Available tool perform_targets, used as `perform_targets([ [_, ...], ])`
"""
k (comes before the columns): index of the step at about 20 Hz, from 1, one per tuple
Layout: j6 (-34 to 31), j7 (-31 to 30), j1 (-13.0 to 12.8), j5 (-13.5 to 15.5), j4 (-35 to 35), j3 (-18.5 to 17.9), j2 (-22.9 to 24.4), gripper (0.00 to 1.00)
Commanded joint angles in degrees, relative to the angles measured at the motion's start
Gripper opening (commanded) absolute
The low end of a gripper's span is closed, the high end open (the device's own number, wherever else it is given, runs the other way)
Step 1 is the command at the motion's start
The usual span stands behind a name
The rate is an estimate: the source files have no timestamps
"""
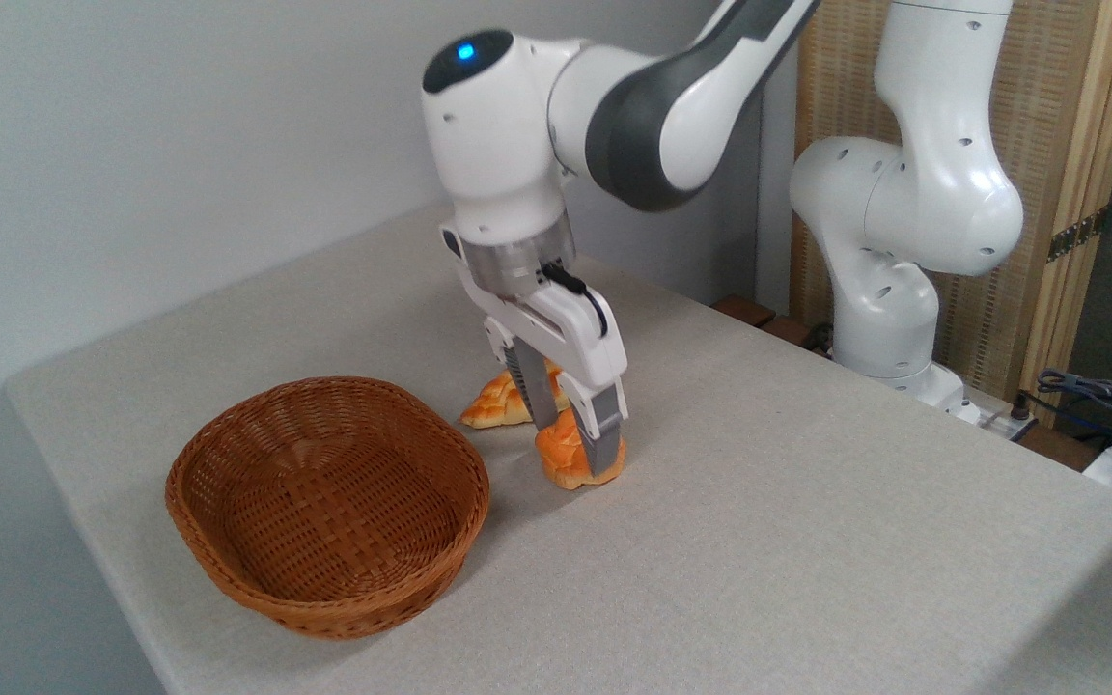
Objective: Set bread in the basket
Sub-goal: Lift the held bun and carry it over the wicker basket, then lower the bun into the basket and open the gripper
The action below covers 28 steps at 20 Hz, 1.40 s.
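Camera view, fixed, looking down across a grey cloth-covered table (807, 541). Counted items: one basket (329, 507), two pieces of baked goods, one robot arm (681, 97) with one gripper (577, 446). The bread (568, 454), a small rounded orange-golden bun with a lumpy surface, sits on the table just right of the basket rim and apart from it. The gripper's two grey fingers (603, 439) stand fully open on either side of the bun and reach down to its base; they are not closed on it, and actual contact cannot be confirmed. The near finger covers much of the bun's right face, so its full outline is hidden. Behind the bun lies the second piece, a paler pointed loaf (495, 403) with a browned pattern; the gripper body conceals its right end, and whether it touches the bun cannot be told. The basket is oval, reddish-brown woven wicker, shallow, and holds nothing. The arm's upper links are cut off by the top edge; cables (1101, 396) at right run out of frame.
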<state>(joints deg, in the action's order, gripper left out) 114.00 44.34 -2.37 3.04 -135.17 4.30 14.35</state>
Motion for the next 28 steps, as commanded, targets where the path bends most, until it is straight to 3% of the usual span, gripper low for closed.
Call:
perform_targets([
  [1,1.3,0.8,-0.1,-0.3,-1.7,-0.1,0.2,0.52],
  [2,1.3,0.8,-0.2,-0.3,-1.7,-0.1,-0.1,0.37],
  [3,1.3,0.9,-0.1,-0.3,-1.7,-0.1,-0.3,0.29],
  [4,1.2,1.4,-0.1,-0.3,-1.7,-0.1,-0.3,0.28],
  [11,0.5,2.2,0.0,-0.3,-0.9,-0.2,-0.2,0.28],
  [14,-7.4,2.2,0.0,-0.5,7.5,-0.1,-0.5,0.29],
  [16,-8.5,3.3,0.0,0.1,13.6,-0.9,-1.6,0.29],
  [18,-8.1,3.3,0.0,0.6,19.5,-1.3,-4.4,0.32],
  [21,-5.5,3.1,-0.1,2.6,27.7,-1.3,-13.1,0.32],
  [24,4.8,3.0,-0.1,2.7,28.0,-0.7,-17.8,0.33],
  [25,6.9,3.0,-0.1,2.7,28.0,-0.7,-19.1,0.34],
  [26,8.0,3.1,-0.1,2.7,28.1,-0.6,-20.1,0.42],
  [28,9.8,3.1,-0.1,2.3,27.8,-0.4,-21.6,0.82],
])
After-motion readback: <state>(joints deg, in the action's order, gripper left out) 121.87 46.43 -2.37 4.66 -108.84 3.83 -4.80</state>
